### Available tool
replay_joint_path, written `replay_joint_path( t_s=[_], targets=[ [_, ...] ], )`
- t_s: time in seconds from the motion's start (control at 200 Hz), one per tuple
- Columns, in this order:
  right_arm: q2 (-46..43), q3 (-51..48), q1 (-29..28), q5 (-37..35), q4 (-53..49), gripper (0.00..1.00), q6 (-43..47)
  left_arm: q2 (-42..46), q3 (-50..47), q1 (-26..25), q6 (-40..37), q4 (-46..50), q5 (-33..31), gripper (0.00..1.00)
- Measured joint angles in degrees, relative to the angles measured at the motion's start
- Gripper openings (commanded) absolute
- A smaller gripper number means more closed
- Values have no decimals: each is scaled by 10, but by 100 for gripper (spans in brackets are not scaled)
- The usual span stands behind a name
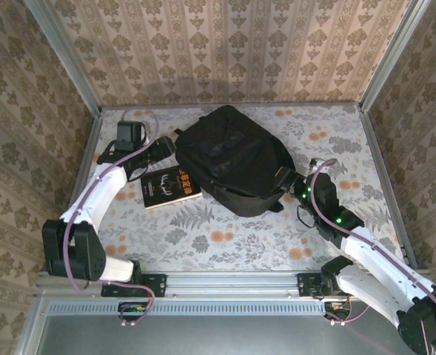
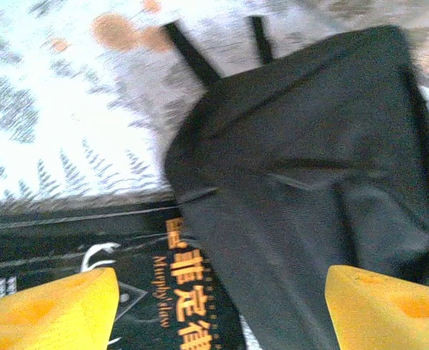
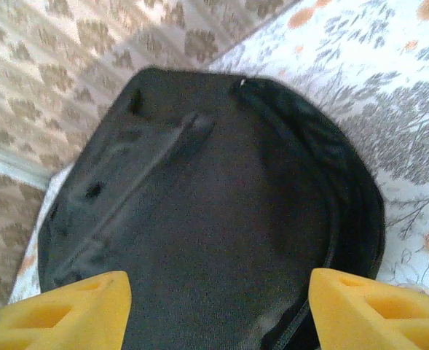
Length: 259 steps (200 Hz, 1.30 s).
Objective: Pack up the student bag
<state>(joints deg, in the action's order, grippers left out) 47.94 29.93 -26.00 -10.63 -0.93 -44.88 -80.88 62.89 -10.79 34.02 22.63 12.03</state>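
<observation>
One student bag [image 1: 236, 159] lies flat at the far middle of the table [image 1: 225, 248] in the top view, with a dark book [image 1: 169, 185] just beside its left edge. Left wrist view: the left gripper [image 2: 221, 273] stands open over the book and the bag's corner. Right wrist view: the right gripper [image 3: 220, 281] is open above soft, limp fabric. I would grasp the zip rim [image 3: 349, 189], since the panels likely sag.
</observation>
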Motion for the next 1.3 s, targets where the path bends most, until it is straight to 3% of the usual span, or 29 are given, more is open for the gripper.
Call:
replay_joint_path(
  t_s=[0.32,0.585,0.97,1.19,1.295],
  targets=[
    [90,73,-120,21,-2,61,48,-176,53,13,123,48,-40,75],
    [152,120,-204,24,0,61,97,-190,-15,-18,192,37,-75,73],
    [244,173,-267,57,-3,63,147,-59,-184,-68,285,-79,-115,70],
    [296,189,-273,86,-12,63,154,84,-277,-166,309,-11,-90,70],
    [320,199,-273,97,-27,62,154,167,-292,-184,298,57,-87,72]
  ],
)
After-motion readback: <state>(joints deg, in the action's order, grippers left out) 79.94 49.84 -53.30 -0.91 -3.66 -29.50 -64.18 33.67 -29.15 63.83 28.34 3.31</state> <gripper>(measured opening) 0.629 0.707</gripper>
